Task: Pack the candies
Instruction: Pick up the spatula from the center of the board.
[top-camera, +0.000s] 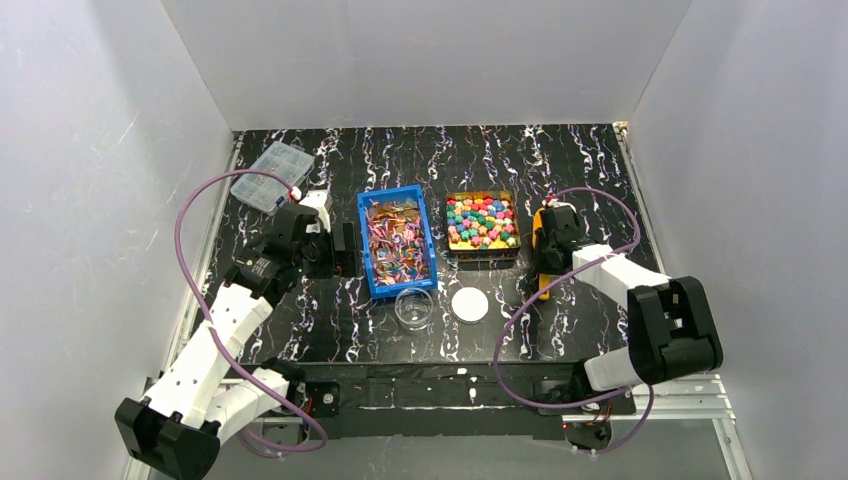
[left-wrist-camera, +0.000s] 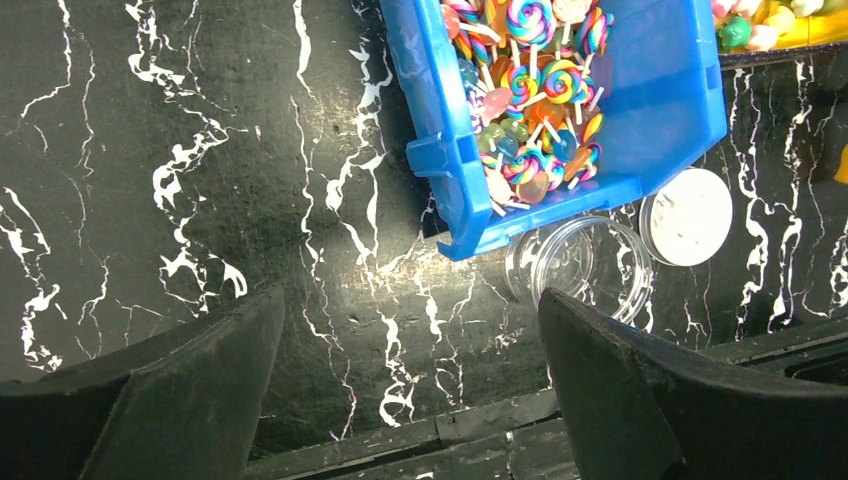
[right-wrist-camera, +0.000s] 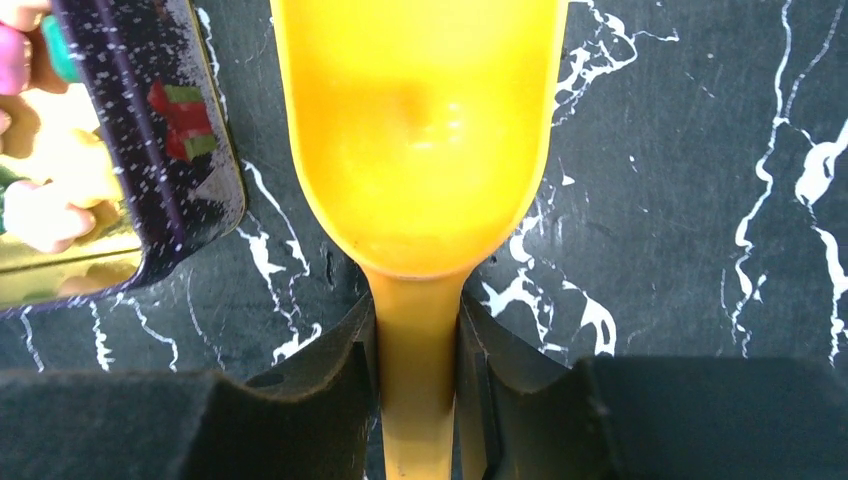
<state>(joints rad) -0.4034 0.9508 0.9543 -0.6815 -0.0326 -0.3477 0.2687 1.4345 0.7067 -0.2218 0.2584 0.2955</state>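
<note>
Right end effector (right-wrist-camera: 417, 325) pinches scoop (right-wrist-camera: 415, 130) handle, bowl top cropped; left end effector (left-wrist-camera: 408, 305) spread wide.

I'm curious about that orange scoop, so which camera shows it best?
The right wrist view: the scoop fills the frame, its handle pinched by the right hand. The top view shows only orange slivers beside that hand; the left wrist view shows practically nothing of it.
</note>
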